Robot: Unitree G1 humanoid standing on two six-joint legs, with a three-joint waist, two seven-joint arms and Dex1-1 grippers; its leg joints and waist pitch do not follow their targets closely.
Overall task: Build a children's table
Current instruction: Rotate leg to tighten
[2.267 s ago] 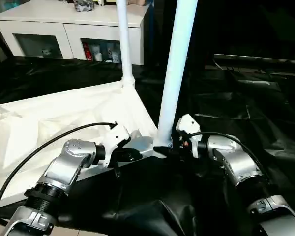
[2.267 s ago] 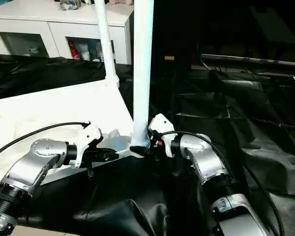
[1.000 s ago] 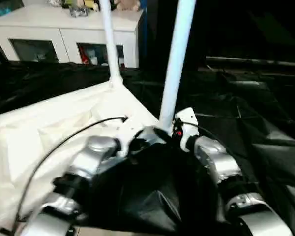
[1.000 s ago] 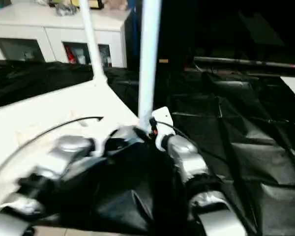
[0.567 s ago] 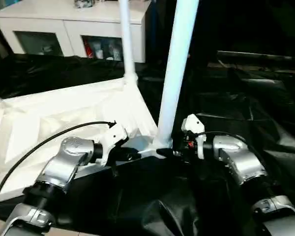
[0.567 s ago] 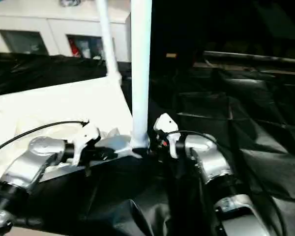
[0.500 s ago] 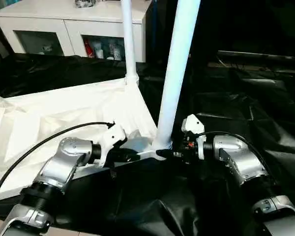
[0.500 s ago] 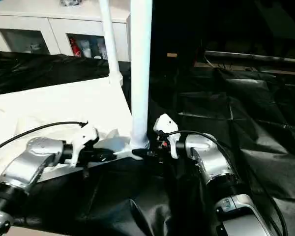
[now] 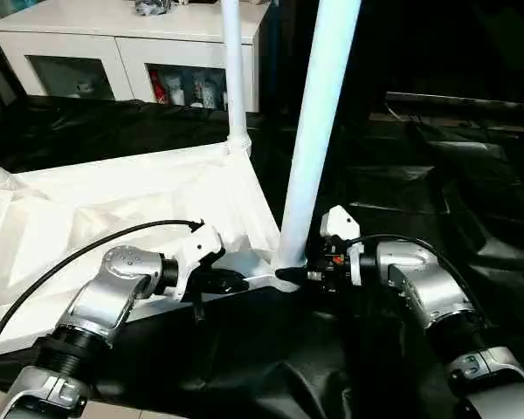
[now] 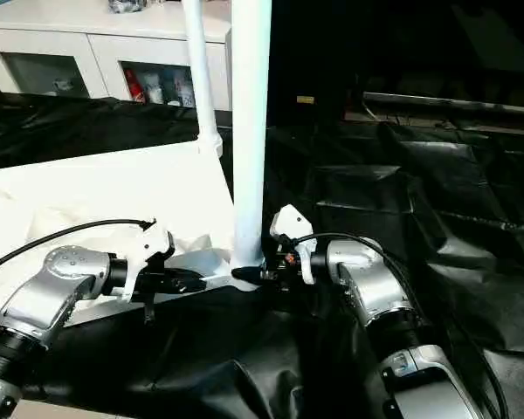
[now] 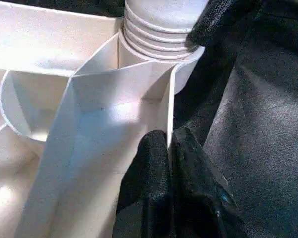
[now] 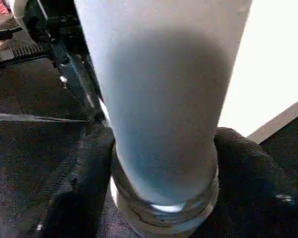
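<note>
Black fingers of the left pincer (image 9: 231, 282) pinch the upturned children's table (image 9: 113, 209) rim on the black-draped counter while the right pincer (image 10: 255, 274) brackets the near leg (image 9: 319, 131), which could cross-thread if tilted.

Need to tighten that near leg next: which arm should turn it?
Right. The right gripper already straddles the near leg at its base, while the left gripper pinches the tabletop rim, steadying it.

Black plastic sheeting (image 9: 437, 201) covers the work surface, wrinkled. White cabinet (image 9: 131, 48) behind, glass-fronted compartments, small items inside and on top.
</note>
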